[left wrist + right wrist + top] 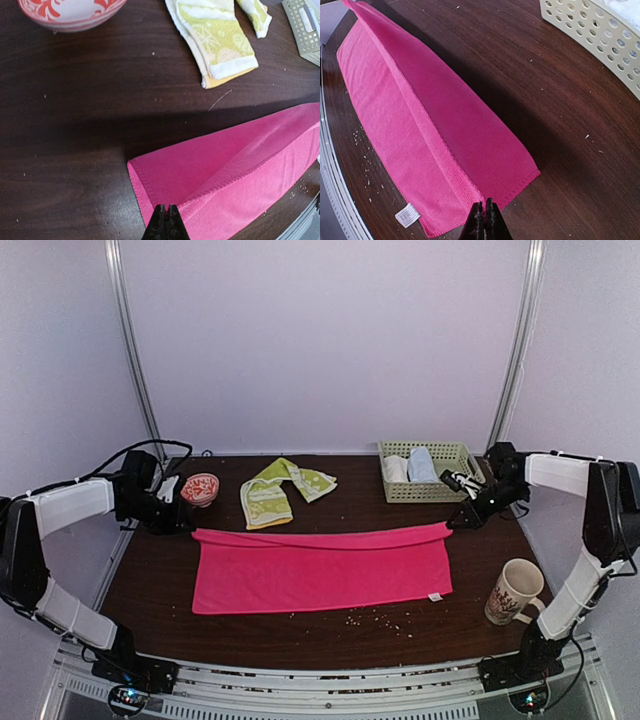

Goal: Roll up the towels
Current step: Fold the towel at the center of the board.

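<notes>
The jaws of the left gripper (165, 216) are seen pressed together on the far hem of the pink towel (240, 170) near its left end. Those of the right gripper (484, 212) are likewise clamped on the same towel near its opposite end. Between the two grips the cloth is held taut as a raised ridge, sloping down on the far side onto the table (150, 580). The near long edge lies flat toward the arm bases, with a white label (407, 215) at its right corner. Beyond the ridge a band of bare dark wood is left open. Farther out from the left jaws a red-patterned bowl (70, 12) is found, along with the yellow-green cloth (215, 35), which lies crumpled and apart from the pink one. Past the right jaws a perforated basket (590, 30) stands well clear. Crumbs (370, 618) are scattered along the near edge, and a mug (513, 590) stands on the near side of the right jaws, apart from the towel's end.
</notes>
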You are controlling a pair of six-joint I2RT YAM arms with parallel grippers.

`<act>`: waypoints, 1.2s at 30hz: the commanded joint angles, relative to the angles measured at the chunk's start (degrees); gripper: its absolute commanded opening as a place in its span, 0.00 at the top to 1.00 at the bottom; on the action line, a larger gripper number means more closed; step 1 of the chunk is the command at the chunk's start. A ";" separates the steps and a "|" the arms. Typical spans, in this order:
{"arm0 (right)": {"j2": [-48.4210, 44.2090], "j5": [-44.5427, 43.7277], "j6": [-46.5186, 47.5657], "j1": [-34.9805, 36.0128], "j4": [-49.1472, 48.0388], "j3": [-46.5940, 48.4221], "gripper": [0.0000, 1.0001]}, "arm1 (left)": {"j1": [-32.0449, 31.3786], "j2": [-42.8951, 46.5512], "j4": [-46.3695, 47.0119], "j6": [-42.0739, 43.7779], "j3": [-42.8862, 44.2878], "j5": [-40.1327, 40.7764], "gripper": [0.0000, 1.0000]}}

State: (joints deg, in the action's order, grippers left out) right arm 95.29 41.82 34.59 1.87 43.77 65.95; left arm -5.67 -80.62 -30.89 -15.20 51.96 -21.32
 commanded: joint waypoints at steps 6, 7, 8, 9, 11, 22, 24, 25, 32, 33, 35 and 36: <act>-4.78 -1.15 10.70 -0.46 7.74 -5.96 1.00 | 0.27 0.51 -11.36 0.47 0.03 -0.50 1.00; -4.96 -1.54 11.52 -0.46 7.96 -6.46 1.00 | 0.26 0.47 -11.97 0.82 -0.31 -0.80 1.00; -5.08 -1.92 12.17 -0.45 8.14 -6.96 1.00 | 0.26 0.34 -12.58 1.07 -0.59 -0.96 1.00; -5.09 -2.18 12.93 -0.46 8.36 -7.35 1.00 | 0.23 0.29 -13.37 1.40 -0.97 -1.00 1.00; -4.76 -1.77 14.32 -0.46 9.28 -7.61 1.00 | 0.27 0.44 -14.45 1.58 -1.16 -0.85 1.00; -1.78 -3.05 20.25 2.22 14.35 -7.75 0.99 | 0.24 1.77 -17.71 2.07 -3.67 0.09 1.00; -1.71 -4.12 20.49 3.61 14.60 -8.15 0.99 | 0.26 2.15 -18.06 1.81 -3.87 0.05 1.00; -1.72 -4.57 20.50 4.30 14.67 -8.34 0.99 | 0.24 2.33 -18.06 1.86 -4.07 -0.21 1.00; -1.56 -7.52 20.61 6.80 15.42 -7.93 0.99 | -0.52 4.65 -20.66 0.81 -5.73 -1.38 1.00; -1.63 -7.91 20.81 6.91 15.94 -7.80 0.99 | -1.26 5.25 -21.53 0.53 -6.00 -1.58 1.00; -1.75 -8.11 21.52 7.07 16.73 -7.84 0.99 | -2.69 6.02 -22.76 -0.21 -6.40 -0.30 1.00; -1.77 -8.14 21.90 7.16 17.15 -7.79 0.99 | -3.34 6.10 -22.79 -0.85 -6.79 0.30 1.00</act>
State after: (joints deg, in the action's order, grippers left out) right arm 93.19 35.79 54.65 8.62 58.13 57.89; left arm -6.92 -76.18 -50.48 -14.31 46.52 -21.87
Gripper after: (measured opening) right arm 0.015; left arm 0.004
